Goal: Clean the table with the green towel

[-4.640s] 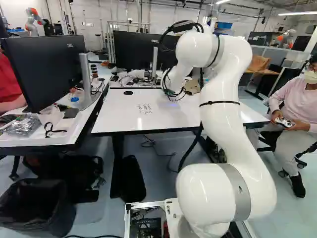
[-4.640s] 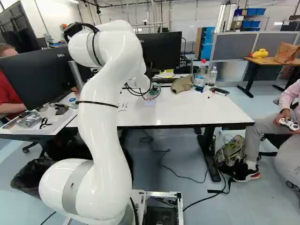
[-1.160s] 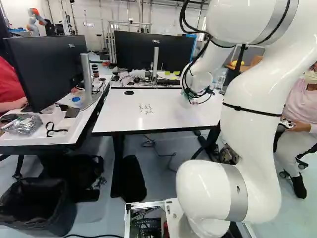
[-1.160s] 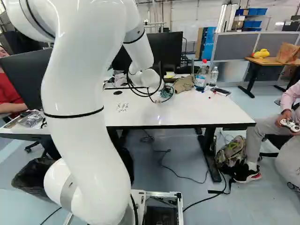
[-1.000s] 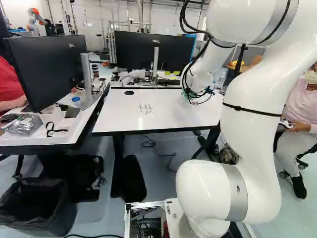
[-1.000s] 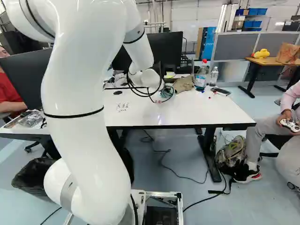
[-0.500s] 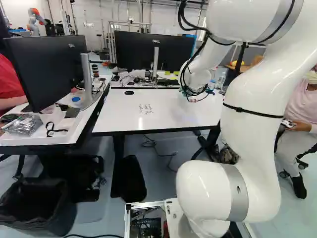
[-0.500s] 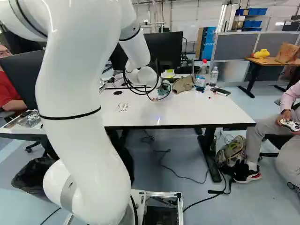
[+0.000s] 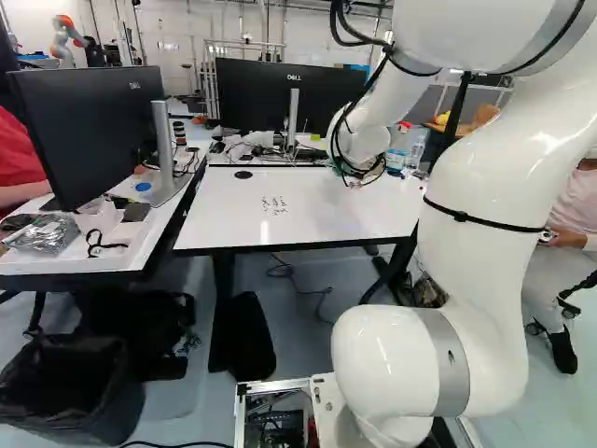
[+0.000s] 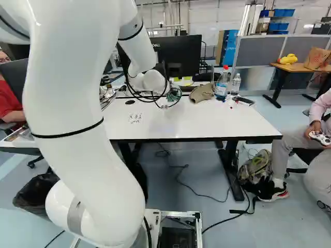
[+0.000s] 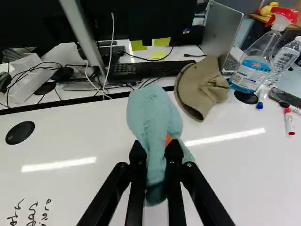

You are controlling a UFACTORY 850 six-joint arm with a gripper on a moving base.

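At the arm's end in the right base view, my gripper [image 10: 164,105] stands over the far part of the white table [image 10: 207,121], a bit of the green towel [image 10: 174,95] showing behind cables. The wrist view has the gripper [image 11: 155,151] shut on the green towel [image 11: 153,113], which bulges ahead of the fingers and droops between them. Whether the cloth touches the tabletop I cannot tell. Black handwriting [image 9: 274,204] marks the table, off to one side of the gripper and nearer the base.
A tan cap [image 11: 203,89] lies just beyond the towel, beside a spray bottle [image 11: 251,70], a clear bottle [image 11: 286,59] and markers [image 11: 289,121]. Monitors and a keyboard [image 11: 141,69] line the far edge. Another robot [image 9: 65,35] stands far back.
Over the last second the gripper, holding the towel, has moved a little left in both base views. Compared with the earliest frames, the arm's upper part stands in a clearly different pose. The base has stayed put.
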